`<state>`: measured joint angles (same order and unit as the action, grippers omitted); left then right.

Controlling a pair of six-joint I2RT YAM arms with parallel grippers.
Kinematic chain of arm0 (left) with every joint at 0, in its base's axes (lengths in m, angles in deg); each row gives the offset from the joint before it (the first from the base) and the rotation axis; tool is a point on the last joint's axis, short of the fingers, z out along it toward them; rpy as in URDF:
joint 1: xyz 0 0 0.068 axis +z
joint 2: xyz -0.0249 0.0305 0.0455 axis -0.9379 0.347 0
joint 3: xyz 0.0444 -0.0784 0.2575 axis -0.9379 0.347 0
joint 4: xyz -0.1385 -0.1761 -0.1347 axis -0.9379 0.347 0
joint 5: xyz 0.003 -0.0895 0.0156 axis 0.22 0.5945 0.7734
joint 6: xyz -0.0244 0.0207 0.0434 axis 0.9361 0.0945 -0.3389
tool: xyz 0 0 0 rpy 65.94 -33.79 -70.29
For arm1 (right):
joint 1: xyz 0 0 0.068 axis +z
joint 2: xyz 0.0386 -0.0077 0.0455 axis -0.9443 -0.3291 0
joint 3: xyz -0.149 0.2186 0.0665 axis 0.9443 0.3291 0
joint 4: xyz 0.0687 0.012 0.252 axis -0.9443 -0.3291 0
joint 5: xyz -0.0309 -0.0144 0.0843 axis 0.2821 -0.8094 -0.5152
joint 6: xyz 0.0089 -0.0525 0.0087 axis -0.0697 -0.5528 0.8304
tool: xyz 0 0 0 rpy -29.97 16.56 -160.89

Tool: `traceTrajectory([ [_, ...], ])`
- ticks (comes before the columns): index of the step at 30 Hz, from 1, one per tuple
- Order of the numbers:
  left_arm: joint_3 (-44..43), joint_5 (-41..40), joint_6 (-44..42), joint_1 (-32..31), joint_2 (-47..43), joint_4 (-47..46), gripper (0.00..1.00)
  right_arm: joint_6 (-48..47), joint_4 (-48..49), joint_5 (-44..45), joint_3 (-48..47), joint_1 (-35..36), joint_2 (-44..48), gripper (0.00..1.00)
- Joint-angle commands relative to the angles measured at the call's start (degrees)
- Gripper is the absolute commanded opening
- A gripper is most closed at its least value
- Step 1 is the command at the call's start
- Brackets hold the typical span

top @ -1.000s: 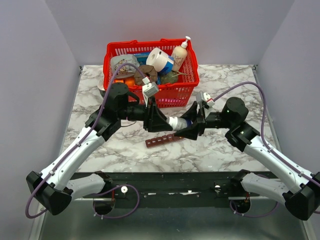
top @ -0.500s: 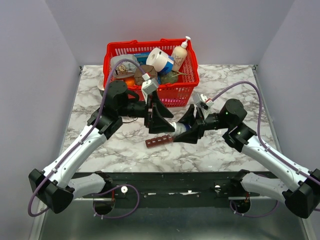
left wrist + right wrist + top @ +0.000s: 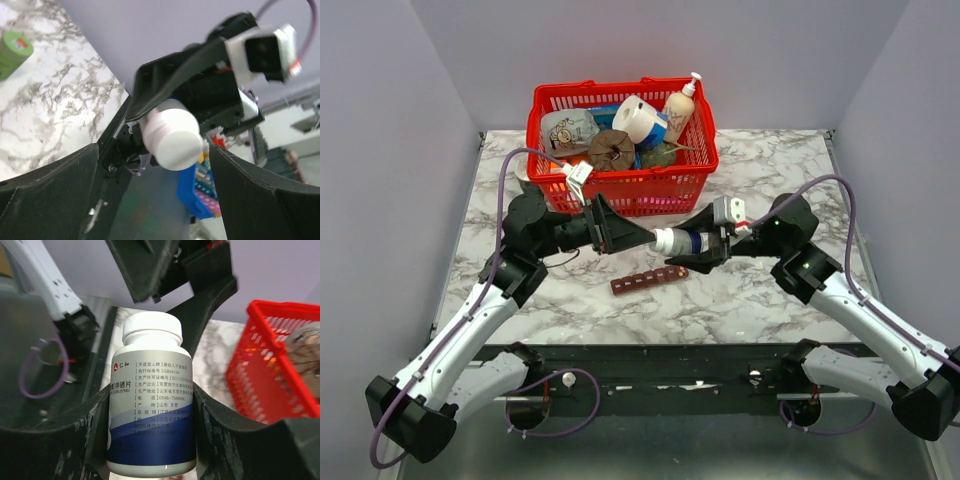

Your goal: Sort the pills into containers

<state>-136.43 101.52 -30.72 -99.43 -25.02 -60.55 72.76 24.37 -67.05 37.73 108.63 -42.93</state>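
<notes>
My right gripper is shut on a white pill bottle with a blue-banded label, holding it level above the table with the white cap pointing left. In the right wrist view the bottle sits between both fingers, cap on. My left gripper faces the cap, open, a short gap away. Its wrist view shows the cap between the spread fingers, untouched. The containers, a dark-red strip of small compartments, lie on the marble just below the bottle. A few yellow pills show in the strip's right end compartment.
A red mesh basket full of household items stands behind the grippers, with its corner in the right wrist view. A green round tub sits on the table right of the basket. The walls close in on three sides.
My left gripper was closed at the bottle's cap, then opened and drew back to the left. The right gripper kept the bottle and shifted it slightly up and right.
</notes>
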Motion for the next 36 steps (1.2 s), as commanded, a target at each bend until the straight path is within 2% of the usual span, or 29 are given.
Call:
traceTrajectory([
  [1, 0.8, -7.9, 13.2, 0.1, 0.5, -1.2, 0.99, -18.6, -3.7, 5.7, -1.7, 0.3, 1.1, 0.01],
  [8, 0.5, -9.1, 19.8, -0.8, 3.7, -6.5, 0.99, -29.9, -2.7, 12.5, -0.2, 2.0, 1.0, 0.00],
  [12, -0.2, -9.2, 19.1, -2.3, 5.3, -5.1, 0.99, -31.3, -1.5, 14.8, 1.0, 2.4, 1.2, 0.01],
  [22, 0.0, -9.0, 16.4, -3.1, 6.6, -5.8, 0.88, -32.9, -1.8, 16.3, 2.3, 3.0, 1.4, 0.01],
  [27, -0.2, -7.0, 16.2, -3.2, 7.1, -6.8, 0.71, -32.5, -2.1, 16.4, 2.6, 3.2, 1.4, 0.00],
  [28, -0.3, -6.6, 16.0, -3.2, 7.3, -6.9, 0.62, -32.4, -2.2, 16.3, 2.6, 3.3, 1.4, 0.00],
  [30, -0.6, -5.6, 15.6, -3.4, 7.6, -7.0, 0.56, -32.0, -2.4, 16.3, 2.5, 3.3, 1.4, 0.01],
  [31, -0.6, -4.8, 15.3, -3.4, 7.8, -7.2, 0.49, -31.9, -2.5, 16.2, 2.5, 3.3, 1.3, 0.00],
  [33, -0.7, -3.8, 14.3, -3.4, 8.1, -8.1, 0.43, -30.7, -2.6, 15.9, 2.4, 3.3, 1.2, 0.01],
  [34, -0.7, -2.2, 13.7, -3.4, 8.4, -8.9, 0.35, -30.1, -2.8, 15.6, 2.1, 3.3, 1.0, 0.01],
  [36, -0.8, -0.3, 12.3, -3.4, 8.7, -10.7, 0.29, -27.3, -3.5, 14.6, 1.8, 3.3, 0.9, 0.01],
])
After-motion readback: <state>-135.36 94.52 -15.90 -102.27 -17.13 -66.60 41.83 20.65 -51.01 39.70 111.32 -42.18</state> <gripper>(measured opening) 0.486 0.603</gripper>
